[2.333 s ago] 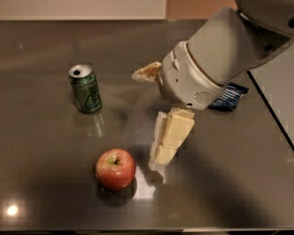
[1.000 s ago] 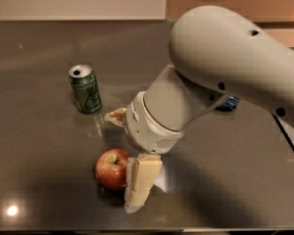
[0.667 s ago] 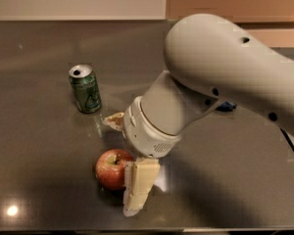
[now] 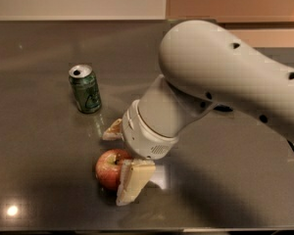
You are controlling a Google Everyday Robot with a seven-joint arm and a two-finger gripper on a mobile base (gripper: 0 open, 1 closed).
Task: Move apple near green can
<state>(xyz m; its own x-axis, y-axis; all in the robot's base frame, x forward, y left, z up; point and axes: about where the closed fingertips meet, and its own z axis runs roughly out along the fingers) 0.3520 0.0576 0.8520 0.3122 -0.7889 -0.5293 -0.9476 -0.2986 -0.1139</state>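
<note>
The red apple with yellowish patches sits on the dark table near its front edge. The green can stands upright behind it and a little to the left, about two apple widths away. My gripper hangs over the apple with its jaws open. The near finger is in front of the apple's right side. The far finger is just behind the apple, with a small gap to it. The apple's right part is hidden by the near finger.
My big white arm covers the middle and right of the table. The table's front edge runs just below the apple. A wall stands along the back edge.
My gripper has moved left and down from the table's middle to straddle the apple. In the last second it began to close its jaws. The apple and the can have not moved.
</note>
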